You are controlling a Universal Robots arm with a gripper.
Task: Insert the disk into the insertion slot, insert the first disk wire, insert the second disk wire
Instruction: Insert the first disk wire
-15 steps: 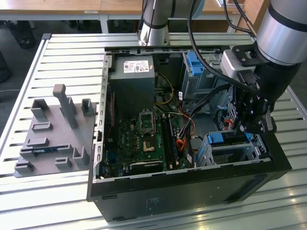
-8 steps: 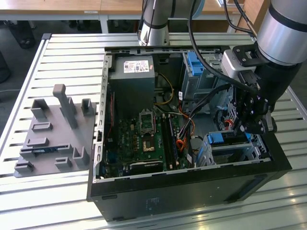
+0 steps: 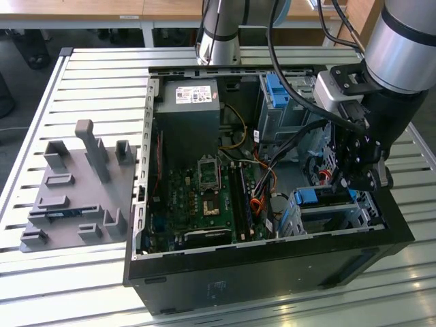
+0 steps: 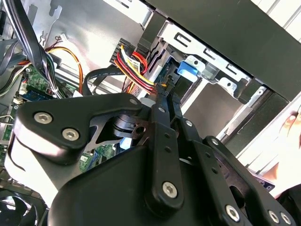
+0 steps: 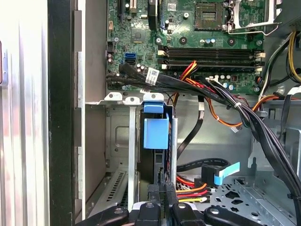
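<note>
The arm (image 3: 403, 42) reaches in from the exterior view's upper right, its grey wrist (image 3: 334, 92) bent so the black gripper (image 3: 349, 178) hangs pointing steeply downward. In the second wrist view its linkage bars (image 4: 162, 141) converge toward the tip.

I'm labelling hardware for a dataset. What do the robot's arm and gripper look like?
The arm has glossy silver-grey tubular segments with darker joints, and black cables loop alongside it. A light grey block sits at its wrist. The gripper is matte black, built of rounded linkage plates pinned with silver screw heads.
</note>
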